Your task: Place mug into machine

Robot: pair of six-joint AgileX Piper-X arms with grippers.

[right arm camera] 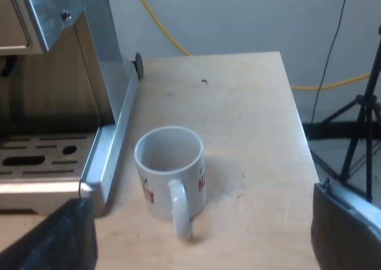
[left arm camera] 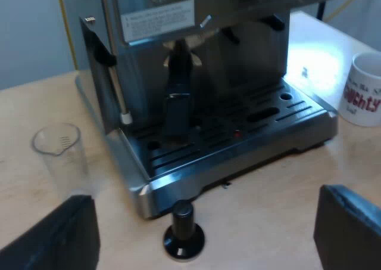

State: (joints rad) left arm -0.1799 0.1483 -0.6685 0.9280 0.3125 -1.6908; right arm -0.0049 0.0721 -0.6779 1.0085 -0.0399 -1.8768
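Observation:
A white mug (right arm camera: 171,177) with red lettering stands upright on the wooden table beside the espresso machine's drip tray (right arm camera: 41,160), its handle turned toward my right gripper (right arm camera: 202,237). That gripper hangs above and short of the mug, open, its fingers wide apart and nothing between them. My left gripper (left arm camera: 205,234) is open too, facing the espresso machine (left arm camera: 202,73), above a tamper with a black knob (left arm camera: 184,231). The dark handle (left arm camera: 177,103) of the metal holder hangs from the machine's front over the drip tray (left arm camera: 238,133). The mug (left arm camera: 364,90) also stands past the tray's corner.
A clear measuring glass (left arm camera: 59,154) stands on the table by the machine's side. Beyond the table edge are a black tripod (right arm camera: 357,127), a yellow cable (right arm camera: 161,28) and a pale wall. Bare wood (right arm camera: 238,115) lies around the mug.

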